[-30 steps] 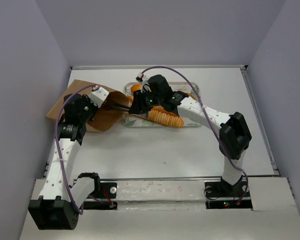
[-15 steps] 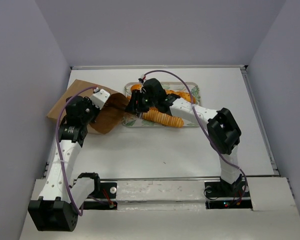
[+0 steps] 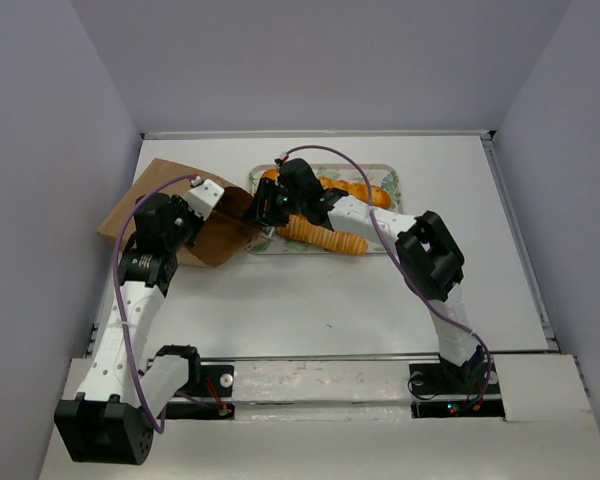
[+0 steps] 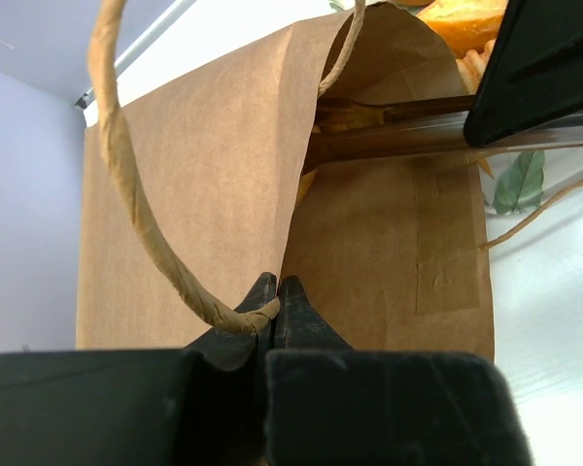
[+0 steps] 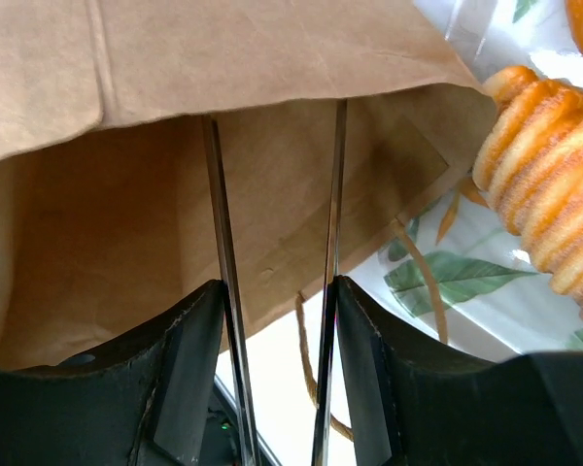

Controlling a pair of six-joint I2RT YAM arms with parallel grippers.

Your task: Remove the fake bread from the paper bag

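Right arm: folded further toward the paper bag (image 3: pixel 170 205) than a second ago; its elbow has come nearer the bag and its wrist has slid over the tray toward the bag's mouth
Left arm: unchanged from the earlier frame; it stays at the bag's mouth edge
Right gripper (image 5: pixel 275 112): it holds metal tongs, whose two thin arms are parted by a narrow gap and run straight into the bag's mouth; between them only the brown inner wall shows, and the tongs hold nothing; the top view puts it at the lip on the bag's tray side (image 3: pixel 263 212)
Left gripper (image 4: pixel 275 286): pinched fully together on the bag's rim where a twisted handle (image 4: pixel 136 194) is rooted; the handle loops up from that pinch, and the lip beside it is lifted
Paper bag: lies flat on the surface (image 3: pixel 330 300) with its mouth turned to the tray; creased, its mouth gaping where the two grippers meet it
Fake bread (image 3: pixel 330 237): outside the bag, on the tray just past the bag's mouth; one ridged loaf lies nearest the bag, and more orange loaves lie farther from it
Tray (image 3: pixel 394 178): leaf-patterned, touching or just beside the bag's mouth; I cannot tell which
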